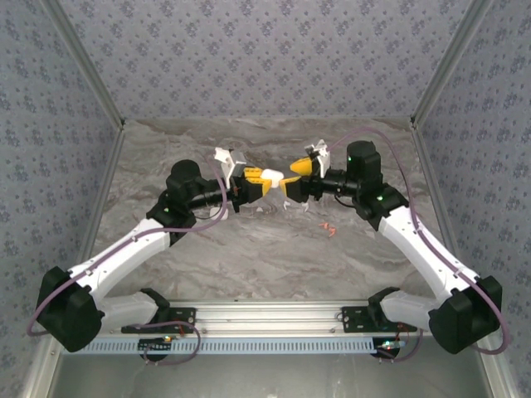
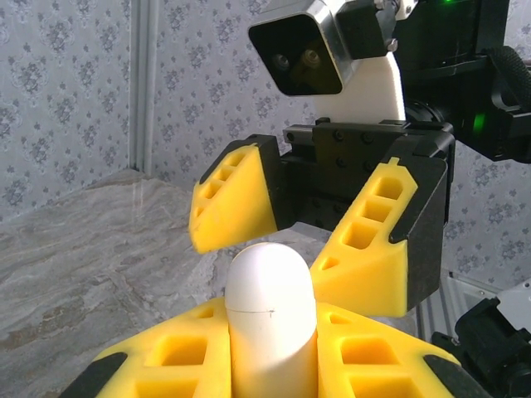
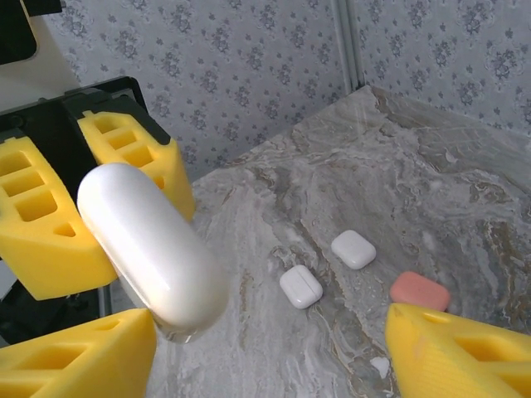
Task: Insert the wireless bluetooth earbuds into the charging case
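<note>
There, the left gripper [image 2: 272,352] pinched the glossy white rounded plastic charging case [image 2: 270,307], and the right gripper [image 2: 303,220] hung spread just beside that case's tip.

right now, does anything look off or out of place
Nothing looks spilled or damaged. The white case in the left end effector is off the table with its lid shut, so nothing can go in yet.

Your top view looks down the table [image 1: 249,265] from behind; both wrist views face each other, close, sharing the white case [image 2: 271,323]
</note>
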Robot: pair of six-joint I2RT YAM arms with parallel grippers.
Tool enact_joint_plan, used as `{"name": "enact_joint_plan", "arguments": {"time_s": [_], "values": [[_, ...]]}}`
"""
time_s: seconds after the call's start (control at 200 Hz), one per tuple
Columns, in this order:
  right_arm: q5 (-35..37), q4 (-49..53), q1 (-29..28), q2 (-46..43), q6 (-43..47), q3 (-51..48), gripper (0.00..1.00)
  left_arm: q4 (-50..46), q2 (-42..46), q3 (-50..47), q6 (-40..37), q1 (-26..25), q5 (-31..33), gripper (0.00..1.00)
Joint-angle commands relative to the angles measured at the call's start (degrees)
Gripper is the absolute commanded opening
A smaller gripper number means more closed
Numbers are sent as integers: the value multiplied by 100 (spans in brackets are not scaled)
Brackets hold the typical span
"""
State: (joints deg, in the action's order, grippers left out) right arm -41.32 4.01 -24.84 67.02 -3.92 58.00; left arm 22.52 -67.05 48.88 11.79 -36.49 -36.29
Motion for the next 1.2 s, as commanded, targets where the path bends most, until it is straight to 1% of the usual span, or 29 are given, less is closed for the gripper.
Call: {"name": "enact_joint_plan", "arguments": {"time_s": [0.0, 0.135, 0.615, 0.835, 0.939, 1.024, 1.084, 1.194], "values": [[178, -163, 66, 77, -150, 279, 71, 161, 126, 57, -124, -42, -34, 0], [230, -172, 163, 152, -236, 366, 69, 143, 129, 52, -143, -49, -32, 0], [185, -91, 263, 320, -258, 528, 68, 113, 52, 95, -151, -53, -17, 0], [210, 129, 419, 76, -258, 465, 69, 50, 71, 38, -179, -59, 113, 0], [441, 810, 648, -159, -183, 418, 69, -24, 103, 9, -229, -57, 217, 0], [681, 1485, 957, -316, -229, 246, 67, -67, 163, -10, -264, -62, 275, 0], [901, 2035, 1178, -318, -266, 143, 64, -78, 199, -19, -286, -66, 314, 0], [1427, 2748, 1372, -201, -300, -5, 63, -116, 236, -37, -295, -67, 343, 0]]}}
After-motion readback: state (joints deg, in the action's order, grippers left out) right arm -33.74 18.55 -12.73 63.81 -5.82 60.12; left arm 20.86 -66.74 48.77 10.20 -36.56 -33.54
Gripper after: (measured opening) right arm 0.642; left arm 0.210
